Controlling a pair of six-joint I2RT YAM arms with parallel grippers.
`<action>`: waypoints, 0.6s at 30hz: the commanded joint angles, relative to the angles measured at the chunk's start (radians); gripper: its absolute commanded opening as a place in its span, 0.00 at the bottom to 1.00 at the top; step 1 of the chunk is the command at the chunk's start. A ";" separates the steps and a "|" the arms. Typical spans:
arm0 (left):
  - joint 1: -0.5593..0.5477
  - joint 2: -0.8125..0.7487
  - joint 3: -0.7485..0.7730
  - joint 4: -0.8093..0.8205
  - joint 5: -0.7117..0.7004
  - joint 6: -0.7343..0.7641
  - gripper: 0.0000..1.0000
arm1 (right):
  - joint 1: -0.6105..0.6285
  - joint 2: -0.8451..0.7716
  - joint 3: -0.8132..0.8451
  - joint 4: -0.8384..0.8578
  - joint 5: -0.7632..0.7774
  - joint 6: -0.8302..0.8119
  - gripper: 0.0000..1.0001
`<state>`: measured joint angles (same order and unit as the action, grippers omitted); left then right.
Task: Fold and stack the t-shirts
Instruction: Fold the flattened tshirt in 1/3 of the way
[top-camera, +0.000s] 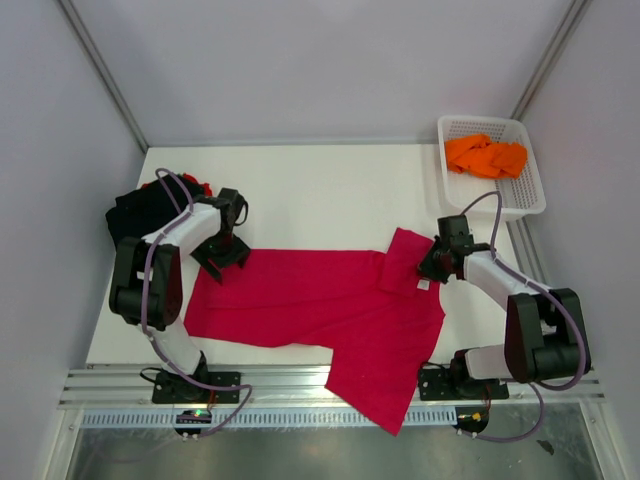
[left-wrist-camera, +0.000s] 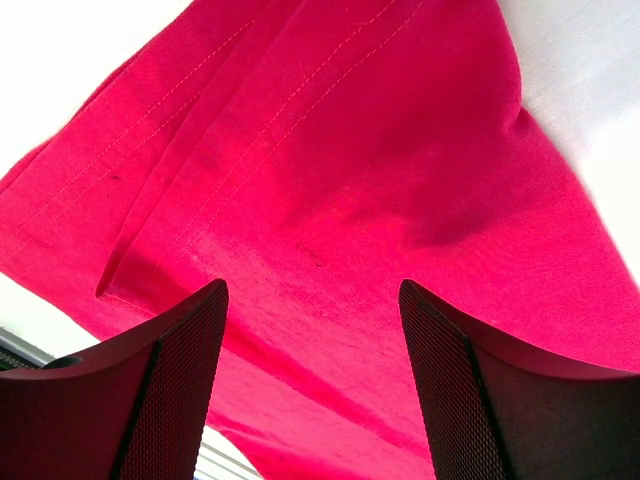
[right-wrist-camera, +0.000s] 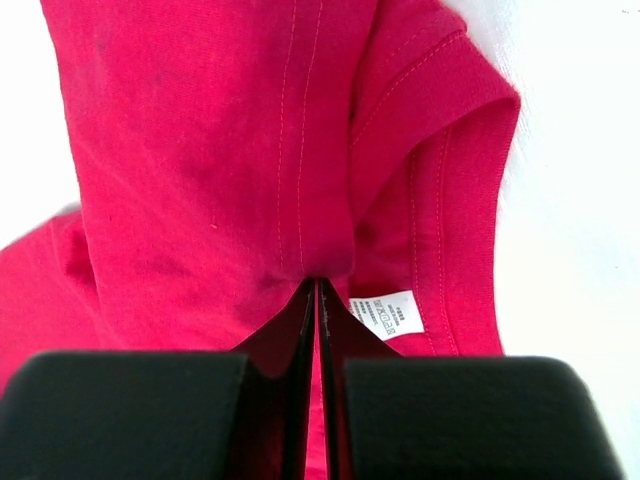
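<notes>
The crimson t-shirt (top-camera: 320, 300) lies spread on the table (top-camera: 300, 190), one corner past the near edge. The right gripper (right-wrist-camera: 312, 295) pinches a fold by its white label (right-wrist-camera: 388, 313) (fingers pressed together). The left gripper (left-wrist-camera: 312, 295) hovers open over the other end.

The crimson t-shirt (top-camera: 320, 300) lies spread out centrally, orange t-shirt (top-camera: 485, 155) crumpled far right, black t-shirt (top-camera: 135, 212) bunched left.
</notes>
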<state>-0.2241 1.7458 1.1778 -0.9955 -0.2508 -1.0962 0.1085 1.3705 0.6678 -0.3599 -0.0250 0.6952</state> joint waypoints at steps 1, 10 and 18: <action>-0.001 -0.009 0.010 0.006 -0.005 -0.013 0.71 | 0.002 -0.054 -0.005 0.007 -0.001 -0.029 0.06; -0.001 -0.003 0.005 0.015 0.002 -0.018 0.71 | 0.003 -0.281 -0.031 -0.171 0.020 -0.068 0.06; -0.001 0.008 -0.001 0.032 0.027 -0.019 0.70 | 0.003 -0.386 -0.109 -0.211 0.073 -0.057 0.30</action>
<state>-0.2241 1.7470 1.1778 -0.9874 -0.2371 -1.0996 0.1085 0.9924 0.5861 -0.5514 0.0113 0.6472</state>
